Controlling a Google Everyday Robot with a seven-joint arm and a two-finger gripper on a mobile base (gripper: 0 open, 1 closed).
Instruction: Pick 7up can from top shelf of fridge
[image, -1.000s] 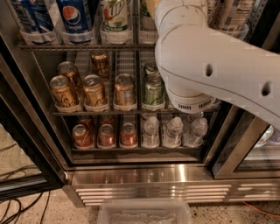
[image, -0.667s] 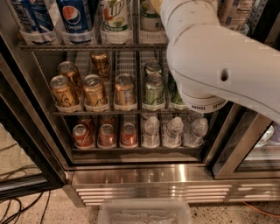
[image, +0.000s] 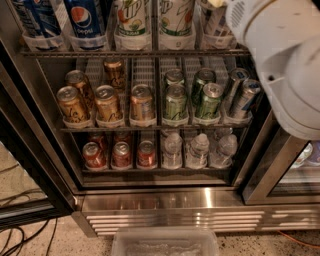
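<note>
Two white 7up cans (image: 131, 20) (image: 176, 17) with green lettering stand side by side in clear trays on the top shelf (image: 135, 51) of the open fridge (image: 175, 207). Their tops are cut off by the frame edge. Blue Pepsi cans (image: 85, 20) stand to their left and a white-labelled can (image: 212, 22) to their right. My white arm (image: 280, 55) fills the upper right, in front of the right end of the shelf. My gripper is not visible; it lies past the top of the frame or behind the arm.
The middle rack holds gold cans (image: 107, 102), green cans (image: 175, 100) and silver cans (image: 245, 97). The bottom rack holds red cans (image: 121, 154) and water bottles (image: 197, 150). The open door's black frame (image: 30, 165) is at the left, a closed glass door (image: 285, 185) at the right. A clear plastic bin (image: 165, 242) sits on the floor.
My arm has swung up and to the right, uncovering the green and silver cans on the middle rack. The cans have not moved.
</note>
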